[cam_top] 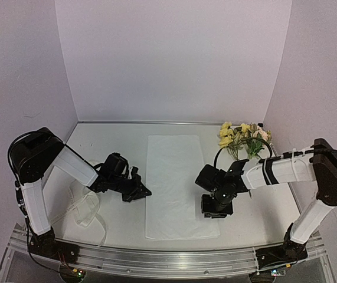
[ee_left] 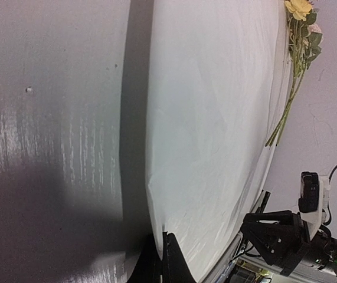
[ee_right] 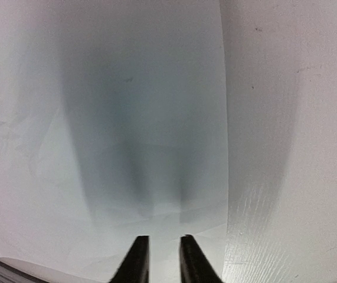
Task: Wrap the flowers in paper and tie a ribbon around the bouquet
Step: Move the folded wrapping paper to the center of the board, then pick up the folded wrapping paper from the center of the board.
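The paper (cam_top: 174, 186) is thin, matt white, with soft creases. The table (cam_top: 115, 147) beneath looks painted white, smooth with a slight sheen and fine streaks, and the rail (cam_top: 156, 259) along its near edge is bright brushed metal.

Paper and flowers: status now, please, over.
Left gripper shut, at edge of paper. Right gripper open, over paper. Flowers apart, far right, unwrapped. Nothing in the way.

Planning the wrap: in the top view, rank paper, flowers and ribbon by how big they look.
1. paper
2. flowers and ribbon: these look about alike, so I leave them unranked.
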Robot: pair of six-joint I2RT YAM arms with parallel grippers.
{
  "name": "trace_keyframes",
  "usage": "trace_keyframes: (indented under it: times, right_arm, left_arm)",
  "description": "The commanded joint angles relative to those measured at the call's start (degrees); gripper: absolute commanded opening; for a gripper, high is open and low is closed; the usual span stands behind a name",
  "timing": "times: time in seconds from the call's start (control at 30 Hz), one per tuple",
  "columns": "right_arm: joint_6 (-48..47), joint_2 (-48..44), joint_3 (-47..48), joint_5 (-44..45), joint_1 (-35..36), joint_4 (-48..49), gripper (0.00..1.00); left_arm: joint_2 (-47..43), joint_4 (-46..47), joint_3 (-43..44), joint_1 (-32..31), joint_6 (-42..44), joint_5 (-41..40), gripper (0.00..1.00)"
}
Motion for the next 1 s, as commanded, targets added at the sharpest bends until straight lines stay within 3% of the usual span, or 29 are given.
trace_keyframes:
  times: [0.0,0.1,0.37,0.67,0.97]
  right_arm:
    - [-2.4,-2.9,-1.4,4.2,0.2,-3.8,0.57]
    - [-3.0,-2.7,-2.6,4.3,0.1,-2.7,0.66]
    - [0.4,1.4,-5.2,-1.3,-0.1,8.5,0.64]
    - [3.3,2.1,-5.3,-3.1,-0.1,12.8,0.40]
    - [0.9,-0.9,-3.0,0.7,-0.1,5.2,0.16]
  left_arm:
    - [1.5,-1.8,0.3,-0.2,1.0,-0.8,0.00]
    - [1.7,-1.9,0.0,-0.2,1.4,-0.8,0.00]
    - [2.2,-0.9,-0.5,-0.4,0.9,-1.0,0.00]
    - [3.3,0.3,-0.4,-1.2,-0.1,-1.2,0.00]
    - [3.2,0.3,-1.0,-1.3,-0.1,-1.7,0.00]
